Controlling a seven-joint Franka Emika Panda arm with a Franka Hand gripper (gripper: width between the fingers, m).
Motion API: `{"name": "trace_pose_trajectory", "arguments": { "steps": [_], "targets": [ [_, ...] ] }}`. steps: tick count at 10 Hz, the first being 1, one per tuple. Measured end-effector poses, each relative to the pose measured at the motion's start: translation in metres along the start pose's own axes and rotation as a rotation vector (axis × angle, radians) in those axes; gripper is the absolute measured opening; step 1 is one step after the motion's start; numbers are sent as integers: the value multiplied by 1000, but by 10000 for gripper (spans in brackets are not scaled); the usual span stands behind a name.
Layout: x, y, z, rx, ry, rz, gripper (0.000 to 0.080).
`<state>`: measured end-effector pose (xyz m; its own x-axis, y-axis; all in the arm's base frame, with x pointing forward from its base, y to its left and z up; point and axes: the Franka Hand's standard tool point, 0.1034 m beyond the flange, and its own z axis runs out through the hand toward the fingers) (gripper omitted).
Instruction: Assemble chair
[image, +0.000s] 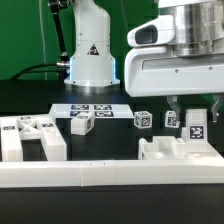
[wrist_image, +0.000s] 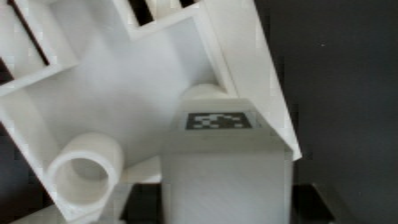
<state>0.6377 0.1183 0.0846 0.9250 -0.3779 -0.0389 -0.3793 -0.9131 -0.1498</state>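
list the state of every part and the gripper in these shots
gripper: shut on the tagged block
tagged block: upright, clamped between the fingers, not lifted
seat slab: lying flat, free
small tagged piece: standing loose
leg piece: lying loose by the marker board
left chair parts: lying loose, joined or not unclear
white rail: lying across the front

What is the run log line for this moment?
phase: grasp | gripper: shut on chair piece | piece: upright on corner of seat slab | other parts: loose on table
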Motion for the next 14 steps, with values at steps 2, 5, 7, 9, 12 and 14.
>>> {"name": "trace_pose_trajectory", "arguments": {
  "steps": [2, 5, 7, 9, 12, 14],
  "targets": [
    [0, 0, 1, 0, -1, 267, 289],
    [0, 0, 1, 2, 8, 621, 291],
    [1, 0, 2, 9, 4, 838, 291],
    [1, 1, 2, 16, -5, 1005, 291],
    [1, 1, 2, 18, -9, 1187, 291],
    [1, 1, 2, 21, -13, 1265, 291]
  ]
}}
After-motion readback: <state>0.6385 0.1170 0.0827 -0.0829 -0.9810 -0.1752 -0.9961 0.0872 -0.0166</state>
